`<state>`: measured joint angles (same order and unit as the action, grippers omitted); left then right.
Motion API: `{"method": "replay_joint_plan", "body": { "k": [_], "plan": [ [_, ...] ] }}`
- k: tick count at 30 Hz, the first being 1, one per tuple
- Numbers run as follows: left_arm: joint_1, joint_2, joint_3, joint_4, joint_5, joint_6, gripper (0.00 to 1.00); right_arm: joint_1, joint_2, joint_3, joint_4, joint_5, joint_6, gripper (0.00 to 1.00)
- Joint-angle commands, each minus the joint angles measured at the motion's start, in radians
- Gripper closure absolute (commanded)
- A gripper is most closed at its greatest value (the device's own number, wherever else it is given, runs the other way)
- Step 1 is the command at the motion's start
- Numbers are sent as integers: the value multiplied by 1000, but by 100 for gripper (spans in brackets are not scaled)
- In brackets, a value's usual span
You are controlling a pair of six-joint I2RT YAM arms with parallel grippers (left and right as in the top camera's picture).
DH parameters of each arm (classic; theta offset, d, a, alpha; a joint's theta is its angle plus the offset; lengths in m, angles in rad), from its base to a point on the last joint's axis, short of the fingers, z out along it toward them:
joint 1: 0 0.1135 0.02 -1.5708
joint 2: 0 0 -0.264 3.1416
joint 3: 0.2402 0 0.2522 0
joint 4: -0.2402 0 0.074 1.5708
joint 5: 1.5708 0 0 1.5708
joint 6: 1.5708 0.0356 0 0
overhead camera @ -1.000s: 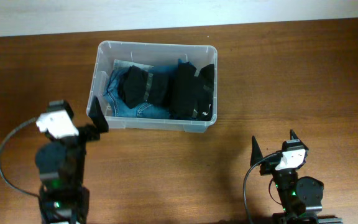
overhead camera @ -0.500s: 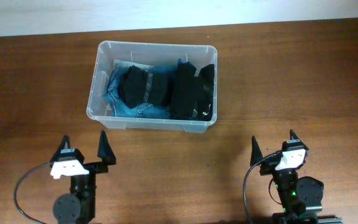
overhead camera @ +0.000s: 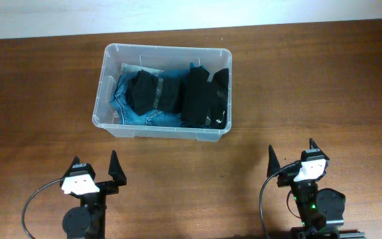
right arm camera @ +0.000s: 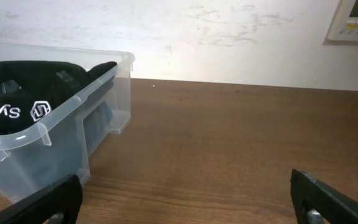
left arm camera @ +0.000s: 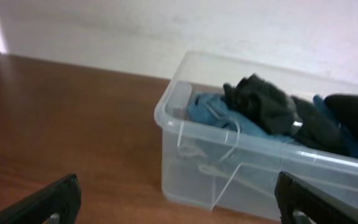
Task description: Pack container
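Near edge: 2 grippers, low over the table (overhead camera: 323,86), well apart from each other. L gripper (overhead camera: 95,158) has its fingers spread wide and holds nothing. R gripper (overhead camera: 291,147) is the same, spread and empty. 2 black cables, one looping out by each arm base: L cable (overhead camera: 24,211), R cable (overhead camera: 261,199).

Mid: bare brown wood btwn the grippers and the tub.

Farther: 1 container (overhead camera: 167,47), clear plastic, upright, on the far half of the table, left of centre, closer to the L gripper than the R. In the L wrist view the container (left arm camera: 229,168) sits ahead and to the right. In the R wrist view the container (right arm camera: 55,124) is off to the left, w/ open wood ahead.

Inside:
- 1 pr blue jeans (overhead camera: 130,111) in the left part, low down.
- 1 black folded garment (overhead camera: 148,93) lying on the jeans.
- 1 bigger black bundle (overhead camera: 204,96) filling the right part, against the right wall, w/ white logo marks (right arm camera: 23,111). One piece or several, can't tell.

Farthest: white wall (overhead camera: 178,13) behind the table edge, and 1 pale wall unit (right arm camera: 356,18) top right in the R wrist view.
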<state>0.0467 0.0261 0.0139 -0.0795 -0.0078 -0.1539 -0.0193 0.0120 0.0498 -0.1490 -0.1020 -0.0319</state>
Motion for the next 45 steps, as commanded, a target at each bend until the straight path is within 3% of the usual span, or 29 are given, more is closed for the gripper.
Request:
{"method": "replay_joint_plan", "body": {
  "k": [1, 45],
  "plan": [
    [-12, -21, -5, -5, -7, 46, 1, -8, -8, -9, 0, 9, -6, 2],
    [-31, -21, -5, -4, -7, 50, 1, -8, -8, -9, 0, 9, -6, 2]
  ]
}}
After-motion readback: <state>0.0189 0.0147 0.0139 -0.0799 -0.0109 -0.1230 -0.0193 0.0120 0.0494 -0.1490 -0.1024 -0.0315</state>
